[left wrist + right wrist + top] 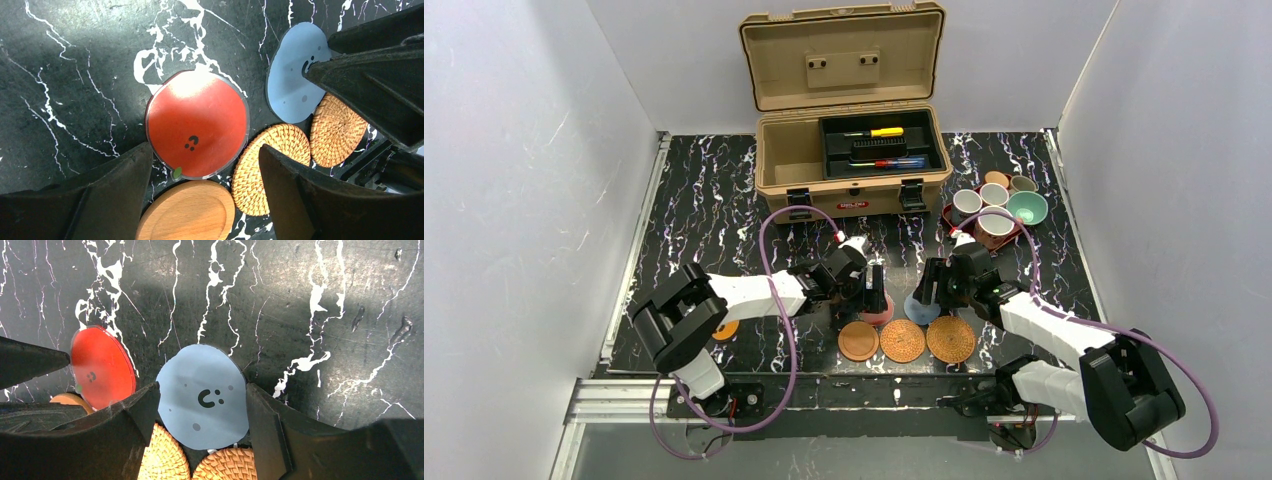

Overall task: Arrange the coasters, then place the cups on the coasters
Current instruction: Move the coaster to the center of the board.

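Near the front edge lie a wooden coaster (858,340) and two woven coasters (902,340) (950,339) in a row. Just behind them lie a pinkish-red coaster (197,124) and a blue-grey coaster (202,397). My left gripper (205,150) is open, low over the red coaster's near edge. My right gripper (201,389) is open too, its fingertips at either side of the blue-grey one. An orange coaster (725,329) peeks out from under the left arm. Several cups (996,222) stand together on a dark red tray (948,214) at the back right.
An open tan toolbox (854,150) with screwdrivers in its black insert stands at the back centre. White walls close in the left, right and back. The two grippers are close together, the right one's fingers (370,75) showing in the left wrist view.
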`<state>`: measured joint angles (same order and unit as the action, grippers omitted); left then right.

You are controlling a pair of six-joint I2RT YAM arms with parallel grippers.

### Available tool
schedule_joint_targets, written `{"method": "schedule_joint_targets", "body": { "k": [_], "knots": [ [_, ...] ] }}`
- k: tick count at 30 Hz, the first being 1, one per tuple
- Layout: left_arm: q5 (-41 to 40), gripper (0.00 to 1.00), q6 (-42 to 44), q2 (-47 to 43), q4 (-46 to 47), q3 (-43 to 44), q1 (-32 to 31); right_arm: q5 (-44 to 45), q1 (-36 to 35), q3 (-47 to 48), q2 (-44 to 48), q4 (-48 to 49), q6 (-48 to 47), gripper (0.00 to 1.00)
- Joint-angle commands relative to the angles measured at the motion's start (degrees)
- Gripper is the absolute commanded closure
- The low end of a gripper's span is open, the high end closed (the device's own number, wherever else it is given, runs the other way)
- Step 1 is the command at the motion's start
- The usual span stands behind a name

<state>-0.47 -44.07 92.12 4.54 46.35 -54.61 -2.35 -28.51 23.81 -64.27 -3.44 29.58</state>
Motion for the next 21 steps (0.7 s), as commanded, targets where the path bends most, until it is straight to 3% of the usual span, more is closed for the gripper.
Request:
{"method": "schedule_joint_targets", "body": {
  "k": [1,21],
  "knots": [
    [0.46,0.25,1.01,1.37,-0.95,1.44,-0.32,-1.25,0.06,0.01,-1.08,-0.78,-0.67,0.28],
    [3.62,0.26,2.21,3.08,-0.67,2.82,-0.32,-1.51,0.07,-0.08,-2.11,0.01,-0.58,0.29]
  ]
}}
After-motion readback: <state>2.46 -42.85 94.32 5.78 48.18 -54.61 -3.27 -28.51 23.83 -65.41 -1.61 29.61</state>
